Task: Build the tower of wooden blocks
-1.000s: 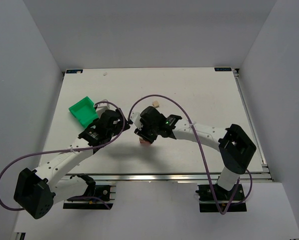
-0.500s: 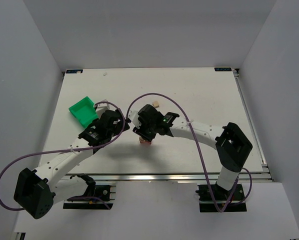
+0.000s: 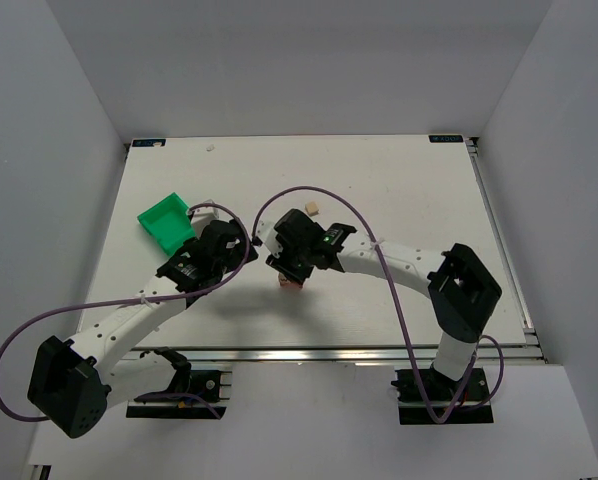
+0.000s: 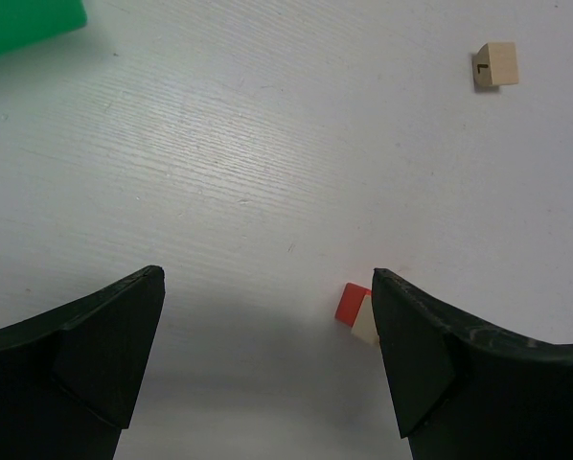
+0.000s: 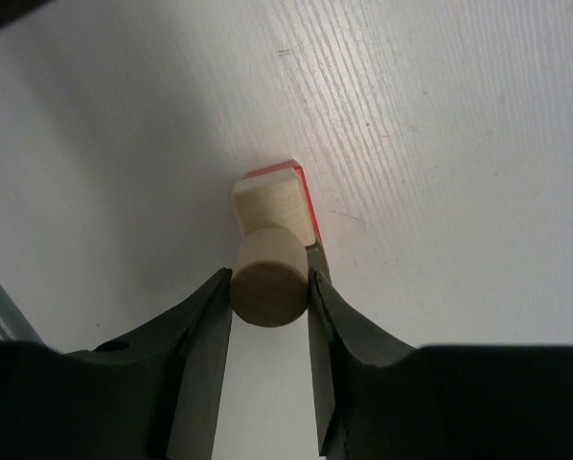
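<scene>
Right gripper around round wooden block

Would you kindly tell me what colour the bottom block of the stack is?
The bottom block is red-orange, clearest in the right wrist view.

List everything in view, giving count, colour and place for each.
wood block tower: one, pale beige cube on a red-orange base, mid-table, below the right end effector
round wooden piece: one, pale wood, above the tower, gripped between black fingers
loose cube: one, beige with a dark mark, on the table beyond the tower
bin: one, green, left part of the table
table: one, white, under everything
left end effector: one, black, open and empty, over bare table between bin and tower
right end effector: one, black, closed on the round wooden piece
</scene>
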`<state>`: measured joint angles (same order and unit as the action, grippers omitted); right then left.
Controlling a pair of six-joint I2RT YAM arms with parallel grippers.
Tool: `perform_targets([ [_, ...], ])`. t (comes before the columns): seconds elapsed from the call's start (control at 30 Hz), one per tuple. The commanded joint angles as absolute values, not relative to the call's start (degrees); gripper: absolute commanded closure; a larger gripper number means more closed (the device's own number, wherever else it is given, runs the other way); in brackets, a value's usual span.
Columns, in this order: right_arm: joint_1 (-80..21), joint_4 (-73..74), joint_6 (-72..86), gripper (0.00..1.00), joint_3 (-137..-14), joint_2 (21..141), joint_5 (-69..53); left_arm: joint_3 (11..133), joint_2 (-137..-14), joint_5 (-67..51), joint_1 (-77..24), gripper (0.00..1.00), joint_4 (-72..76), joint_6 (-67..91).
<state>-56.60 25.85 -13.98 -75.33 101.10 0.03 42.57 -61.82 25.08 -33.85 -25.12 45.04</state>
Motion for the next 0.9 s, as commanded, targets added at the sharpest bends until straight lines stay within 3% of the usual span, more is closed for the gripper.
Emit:
perform_targets([
  [0.0,-56.3,26.4,-13.4,0.73,-78.3,101.8,1.6,42.9,-60.6,25.8,-33.7,0.02,-24.8,44.6],
  [0.87,-56.0,27.9,-12.9,0.63,-79.3,103.2,1.8,43.1,-61.1,25.0,-33.7,0.02,-24.2,43.9],
])
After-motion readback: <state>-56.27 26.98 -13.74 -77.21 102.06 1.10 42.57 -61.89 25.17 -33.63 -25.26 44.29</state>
